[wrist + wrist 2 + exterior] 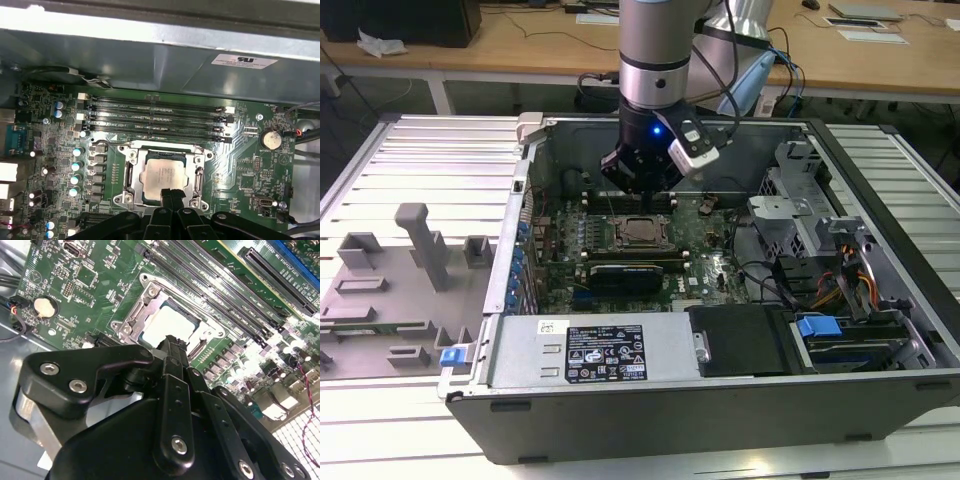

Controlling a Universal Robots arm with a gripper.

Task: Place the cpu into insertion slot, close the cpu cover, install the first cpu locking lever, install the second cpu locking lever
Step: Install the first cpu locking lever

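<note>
While the cpu (162, 175) lies in the insertion slot (129, 176) beneath the lowered cpu cover (200, 176), my end effector (171, 194) sits clenched and empty at the cover's edge; I'd press evenly, avoiding sideways drag.

One cpu (162, 176), one cpu cover (165, 148), eight memory slots (155, 120), one coin battery (270, 139)

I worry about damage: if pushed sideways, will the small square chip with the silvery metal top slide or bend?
The small square silvery-topped chip looks flat and stiff, so probably it will not bend. The thin silvery metal frame surrounds it, so it likely cannot slide far. Its smooth top may be slippery.
</note>
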